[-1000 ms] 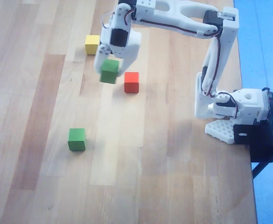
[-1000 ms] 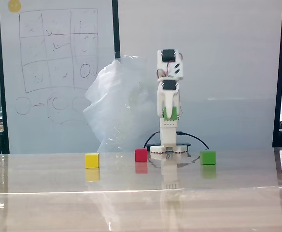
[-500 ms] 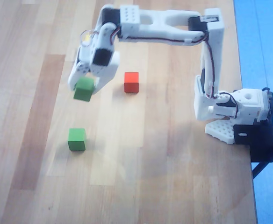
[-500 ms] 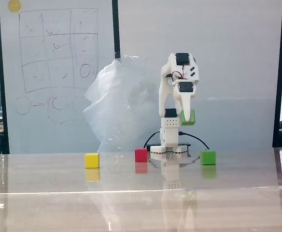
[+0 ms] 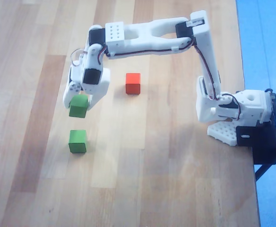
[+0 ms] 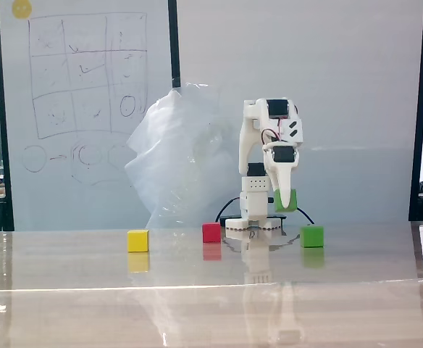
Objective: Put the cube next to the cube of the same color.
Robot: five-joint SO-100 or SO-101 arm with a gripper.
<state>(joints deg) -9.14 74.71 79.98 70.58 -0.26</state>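
My white gripper is shut on a green cube and holds it above the wooden table. In the fixed view the gripper carries that cube clear of the tabletop. The other green cube rests on the table just in front of the held one in the overhead view, apart from it. In the fixed view it lies a little to the right of and below the held cube.
A red cube sits right of the gripper in the overhead view, well away from the arm's base at the table's right edge. A yellow cube shows only in the fixed view, at the left. A whiteboard and plastic sheet stand behind.
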